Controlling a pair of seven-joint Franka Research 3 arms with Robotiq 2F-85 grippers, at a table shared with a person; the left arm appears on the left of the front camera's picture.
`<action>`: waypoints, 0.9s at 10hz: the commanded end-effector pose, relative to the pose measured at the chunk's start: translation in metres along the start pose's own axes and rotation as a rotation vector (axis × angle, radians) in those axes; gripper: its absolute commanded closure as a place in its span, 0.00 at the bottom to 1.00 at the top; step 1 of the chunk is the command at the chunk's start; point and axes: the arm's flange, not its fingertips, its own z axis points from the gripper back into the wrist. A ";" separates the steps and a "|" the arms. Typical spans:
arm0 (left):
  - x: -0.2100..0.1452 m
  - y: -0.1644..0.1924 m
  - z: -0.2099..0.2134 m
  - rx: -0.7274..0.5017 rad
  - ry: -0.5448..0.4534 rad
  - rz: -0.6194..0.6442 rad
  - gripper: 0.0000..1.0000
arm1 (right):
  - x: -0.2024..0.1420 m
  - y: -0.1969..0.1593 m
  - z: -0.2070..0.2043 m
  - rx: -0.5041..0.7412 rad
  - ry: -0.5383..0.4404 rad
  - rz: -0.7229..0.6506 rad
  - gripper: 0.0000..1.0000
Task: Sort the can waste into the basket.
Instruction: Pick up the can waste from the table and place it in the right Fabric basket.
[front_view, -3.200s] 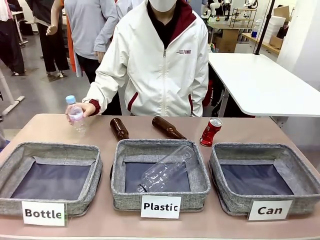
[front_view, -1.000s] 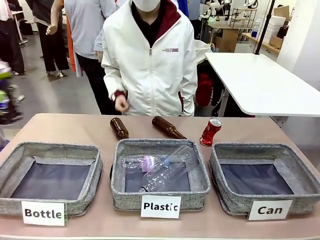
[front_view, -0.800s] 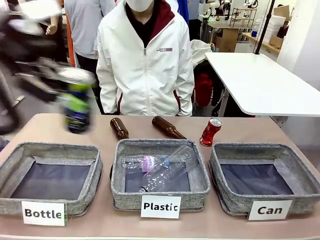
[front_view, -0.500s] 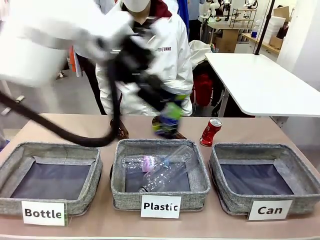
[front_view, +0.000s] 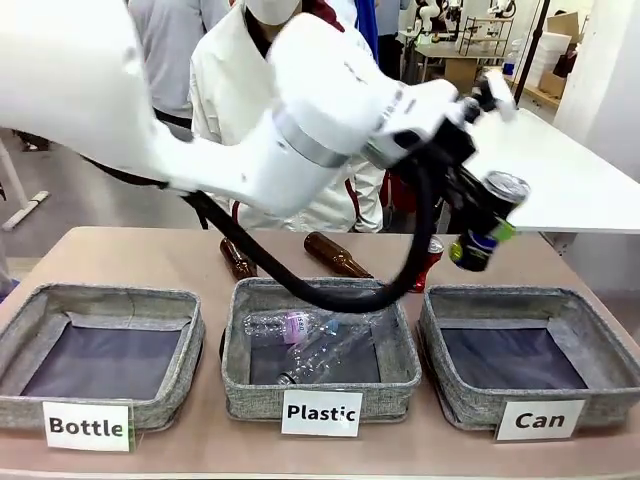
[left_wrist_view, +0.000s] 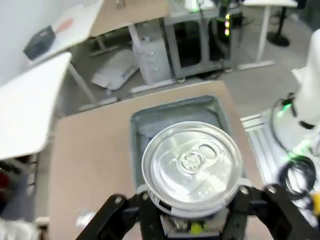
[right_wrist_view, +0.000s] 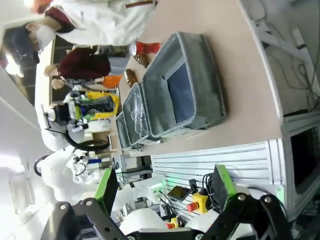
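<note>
My left gripper (front_view: 478, 215) is shut on the dark blue can (front_view: 484, 224) with the green patch, holding it tilted in the air over the far rim of the grey basket (front_view: 447, 340) marked "Can". In the left wrist view the can's silver top (left_wrist_view: 192, 162) sits between my fingers (left_wrist_view: 150, 214), with the basket (left_wrist_view: 150, 116) below it. The dented red can (front_view: 433, 258) stands on the table behind that basket, partly hidden by my arm's cable. My right gripper (right_wrist_view: 165, 187) hangs open and holds nothing, off the table's side, looking along the row of baskets (right_wrist_view: 200, 75).
The "Plastic" basket (front_view: 236, 350) in the middle holds clear bottles (front_view: 310, 340). The "Bottle" basket (front_view: 188, 340) is at the left. Two brown bottles (front_view: 335, 255) lie behind them. A person in a white jacket (front_view: 225, 90) stands at the far side. A white table (front_view: 560, 170) is at the back right.
My left arm has swung in from the left and across the table to the right, carrying the blue can. A second clear bottle landed in the "Plastic" basket, and the person's hand withdrew.
</note>
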 end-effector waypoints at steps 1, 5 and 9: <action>0.012 0.000 -0.033 -0.069 0.026 0.017 0.55 | 0.003 0.007 -0.021 -0.002 0.028 0.020 0.00; 0.012 -0.005 -0.079 -0.129 0.084 -0.001 0.55 | 0.003 0.007 -0.021 -0.002 0.028 0.020 0.00; 0.011 -0.007 -0.084 -0.145 0.092 -0.018 0.55 | 0.003 0.007 -0.021 -0.002 0.028 0.020 0.00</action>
